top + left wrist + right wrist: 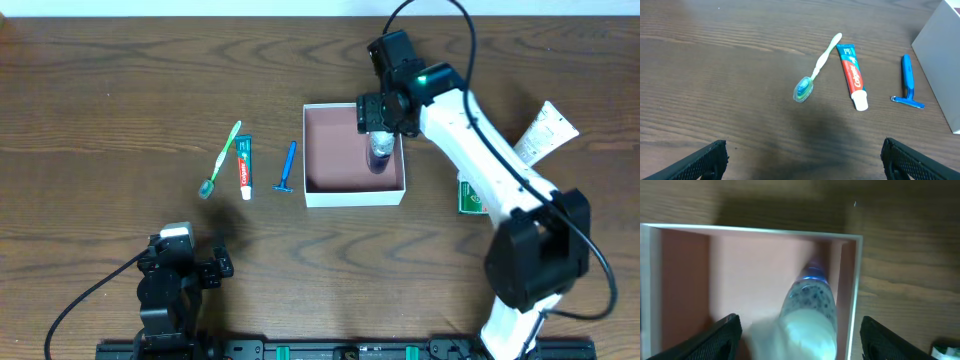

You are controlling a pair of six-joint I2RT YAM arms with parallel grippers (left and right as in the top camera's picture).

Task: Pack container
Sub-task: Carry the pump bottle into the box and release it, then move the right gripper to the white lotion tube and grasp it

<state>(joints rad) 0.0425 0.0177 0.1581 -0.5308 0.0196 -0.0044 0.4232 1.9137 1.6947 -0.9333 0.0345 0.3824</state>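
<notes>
**A:** Where is the container [355, 196] now?

**B:** I see it in the middle of the desk [100, 130], with its top open.

**A:** And your right end effector [800, 330]?

**B:** It hangs over the box's right side. Its fingers are wide apart. A clear bottle [809, 300] sits in the box between them, with a gap on each side.

**A:** The left end effector [805, 145]?

**B:** Wide open too, holding nothing. My toothbrush [819, 65], toothpaste [852, 75] and razor [907, 80] lie left of the box.
</notes>
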